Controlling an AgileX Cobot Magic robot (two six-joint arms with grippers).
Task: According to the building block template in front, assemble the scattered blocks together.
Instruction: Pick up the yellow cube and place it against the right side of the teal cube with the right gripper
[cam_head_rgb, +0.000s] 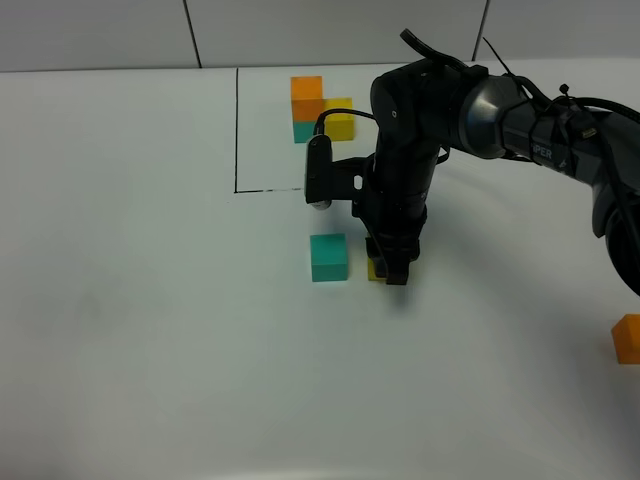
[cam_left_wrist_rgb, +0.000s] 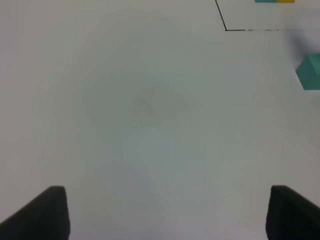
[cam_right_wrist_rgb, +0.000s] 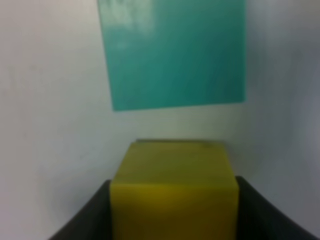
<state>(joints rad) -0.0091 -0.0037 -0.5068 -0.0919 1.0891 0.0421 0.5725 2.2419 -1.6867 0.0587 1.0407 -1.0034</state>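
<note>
The scattered blocks (cam_head_rgb: 328, 257) lie apart: the yellow cube (cam_right_wrist_rgb: 172, 192) is clamped in the closed right claw (cam_head_rgb: 392, 272), just beside the teal cube (cam_right_wrist_rgb: 172, 55); the orange cube (cam_head_rgb: 627, 338) sits far to the right on the tabletop (cam_head_rgb: 150, 300). The building block template (cam_head_rgb: 318, 110) stands behind, inside a drawn black line (cam_head_rgb: 237, 130). The left claw (cam_left_wrist_rgb: 167, 200) gapes wide, holding nothing

In the exterior high view the right hand (cam_head_rgb: 392, 272) covers nearly all of the yellow cube (cam_head_rgb: 374, 270); only a sliver shows. The orange cube (cam_head_rgb: 628, 338) is cut by the right edge. In the left wrist view the teal cube (cam_left_wrist_rgb: 310, 71) is blurred and cropped, the building block template (cam_left_wrist_rgb: 274, 1) is a mere strip, and the left hand (cam_left_wrist_rgb: 165, 215) shows only two dark finger ends. The right wrist view is soft throughout, and both cubes run out of frame.
</note>
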